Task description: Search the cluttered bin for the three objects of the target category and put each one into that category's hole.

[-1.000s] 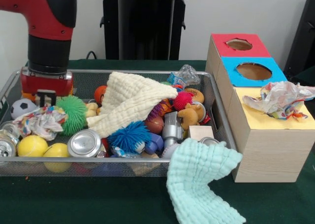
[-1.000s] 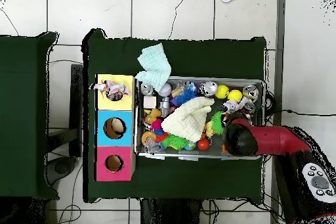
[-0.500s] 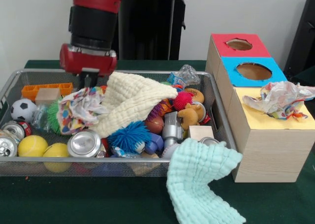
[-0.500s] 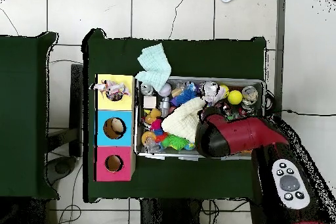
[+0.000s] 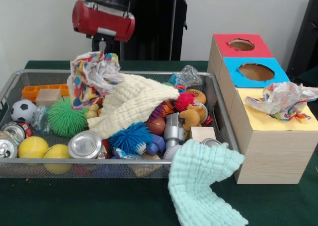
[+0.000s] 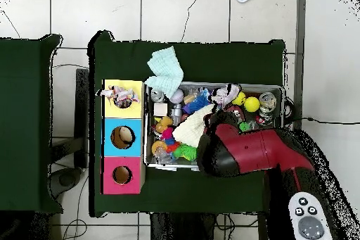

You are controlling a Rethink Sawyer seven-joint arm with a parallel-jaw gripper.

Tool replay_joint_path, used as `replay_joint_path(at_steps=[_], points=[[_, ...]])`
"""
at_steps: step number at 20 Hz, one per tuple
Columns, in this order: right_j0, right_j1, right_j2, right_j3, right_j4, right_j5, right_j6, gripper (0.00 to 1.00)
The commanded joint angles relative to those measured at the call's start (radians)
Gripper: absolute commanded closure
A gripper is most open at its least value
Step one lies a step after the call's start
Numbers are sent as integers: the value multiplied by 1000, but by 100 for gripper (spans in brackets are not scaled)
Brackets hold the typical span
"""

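A crumpled, colourfully printed paper wad hangs over the left half of the wire bin, above the other objects. My gripper is shut on its top. In the overhead view the wad shows just past the red arm, which hides the gripper itself. A second crumpled printed paper lies on the yellow section of the wooden box, over its hole; from overhead this second paper shows on the yellow square.
The bin holds a cream cloth, green spiky ball, blue spiky ball, cans, yellow balls and a soccer ball. A mint cloth drapes over the bin's front corner. Blue hole and red hole are uncovered.
My gripper took hold of the paper wad low at the bin's left, then lifted it up and toward the middle; it now hangs above the clutter. The green spiky ball is uncovered again.
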State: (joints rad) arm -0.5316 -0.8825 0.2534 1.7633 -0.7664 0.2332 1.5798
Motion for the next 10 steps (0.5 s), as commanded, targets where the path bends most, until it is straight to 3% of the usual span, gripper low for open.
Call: replay_joint_path(at_steps=[1,5,10], points=[[35,-85,91,77,74,90,23,100],[62,-104,79,84,137,131,55,100],[154,-103,38,72,174,171,86,100]])
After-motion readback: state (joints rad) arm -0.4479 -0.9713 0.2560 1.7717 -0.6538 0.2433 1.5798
